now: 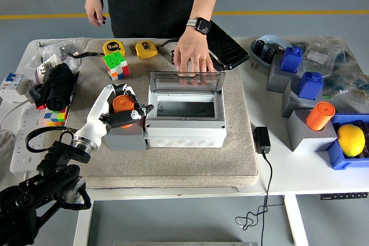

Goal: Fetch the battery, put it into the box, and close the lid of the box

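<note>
White desk (300, 168) under a beige mat (190, 154), grey floor with a yellow line beyond. On the mat near the middle, a grey box (185, 120) with its clear lid (185, 82) standing open at the far side. Just left of the box, touching it, a grey holder block (124, 136) carrying the orange battery (123, 103) upright in its top. Left hand (121, 108) reaching in from the lower left, fingers (136, 116) curled around the battery, thumb lying toward the box wall. Far of the box, a person's hand (194, 56) with a watch at the wrist resting on the top edge of the lid, fingertips visible through the clear panel; the other hand (95, 12) hanging loose beyond the far left edge. Far on the mat, a colour cube (116, 64) and two yellow tape measures (146, 49). At the right, another orange cylinder (320, 116) on a grey block and a lemon (351, 139) in a blue bin.
</note>
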